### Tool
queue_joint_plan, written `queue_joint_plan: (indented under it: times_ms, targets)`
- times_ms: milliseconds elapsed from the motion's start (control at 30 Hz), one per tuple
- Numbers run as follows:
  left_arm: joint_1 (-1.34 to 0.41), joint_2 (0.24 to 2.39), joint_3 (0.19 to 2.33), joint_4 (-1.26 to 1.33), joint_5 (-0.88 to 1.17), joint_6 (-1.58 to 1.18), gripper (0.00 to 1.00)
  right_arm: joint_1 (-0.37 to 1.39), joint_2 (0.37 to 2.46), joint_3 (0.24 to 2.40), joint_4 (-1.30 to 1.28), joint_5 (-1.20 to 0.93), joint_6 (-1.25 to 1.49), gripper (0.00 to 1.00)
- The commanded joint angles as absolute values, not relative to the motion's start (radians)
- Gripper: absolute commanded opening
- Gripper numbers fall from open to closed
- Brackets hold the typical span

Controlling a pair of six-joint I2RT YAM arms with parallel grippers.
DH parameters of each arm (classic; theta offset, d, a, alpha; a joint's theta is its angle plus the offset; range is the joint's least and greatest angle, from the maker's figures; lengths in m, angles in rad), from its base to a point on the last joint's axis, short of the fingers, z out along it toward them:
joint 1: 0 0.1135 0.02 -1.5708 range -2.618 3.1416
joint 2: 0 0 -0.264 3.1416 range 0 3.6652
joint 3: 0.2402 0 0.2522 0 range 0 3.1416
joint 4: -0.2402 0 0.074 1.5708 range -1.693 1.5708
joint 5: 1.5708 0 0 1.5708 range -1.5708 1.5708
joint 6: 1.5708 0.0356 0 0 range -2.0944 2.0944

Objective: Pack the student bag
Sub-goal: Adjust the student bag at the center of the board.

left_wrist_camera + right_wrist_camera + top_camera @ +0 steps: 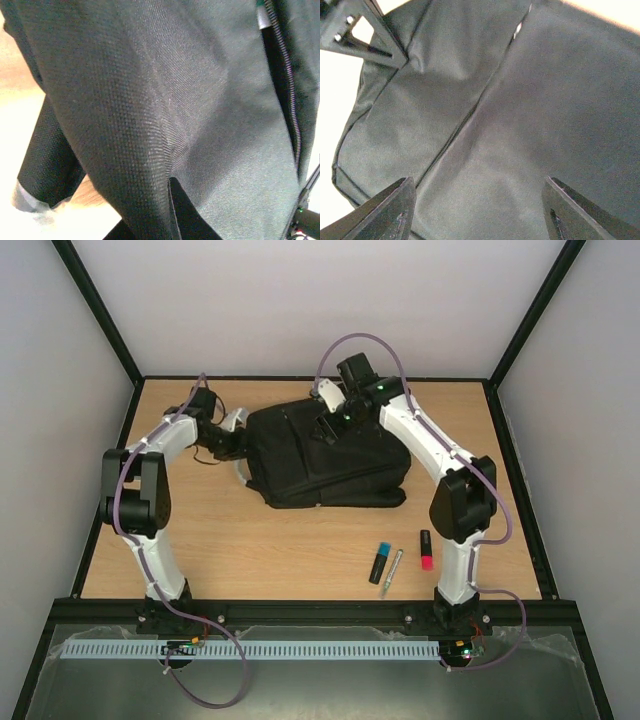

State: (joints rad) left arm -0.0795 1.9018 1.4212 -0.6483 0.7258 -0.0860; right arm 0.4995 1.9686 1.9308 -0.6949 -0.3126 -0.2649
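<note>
- The left pincer (232, 437) is closed tight at the left end of the backpack (320, 465). Its own camera is filled with black cloth (150, 100) bunching into a fold, so it seems to be pinching the fabric there, though its fingers hardly show.
- The right pincer (477, 185) hangs over the top of the backpack with its jaws wide apart and nothing between them but cloth below. It has hold of nothing.
- A seam (470, 115) runs up between its fingers. From the left side I can see a zip (290, 90) along the bag's edge, but I cannot make out a zip pull.
- The backpack lies flat towards the far side of the table (250, 550), roughly in the middle, between the two arms.
- A blue marker (381, 558), a silver pen (393, 570) and a red marker (426, 552) lie near the right arm's base, well apart from the bag.
- I take this to be the opening step, with one side anchored and nothing packed yet.
- Next, the right pincer likely needs to find the zip pull, close on it and draw it along while the left keeps the cloth taut.
</note>
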Motion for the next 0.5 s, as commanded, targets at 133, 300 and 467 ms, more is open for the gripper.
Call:
queue_joint_plan:
  times_ms: [133, 300, 467]
  targets:
    - [-0.145, 1.876, 1.244, -0.610, 0.711, -0.074, 0.21, 0.503, 1.875, 1.720, -0.823, -0.325, -0.406, 0.58]
    - [-0.136, 1.850, 1.253, -0.682, 0.604, -0.027, 0.46, 0.503, 1.686, 1.525, -0.904, -0.379, -0.692, 0.58]
    - [-0.103, 1.794, 1.246, -0.717, 0.395, -0.053, 0.52, 0.503, 1.529, 1.314, -1.004, -0.312, -0.971, 0.59]
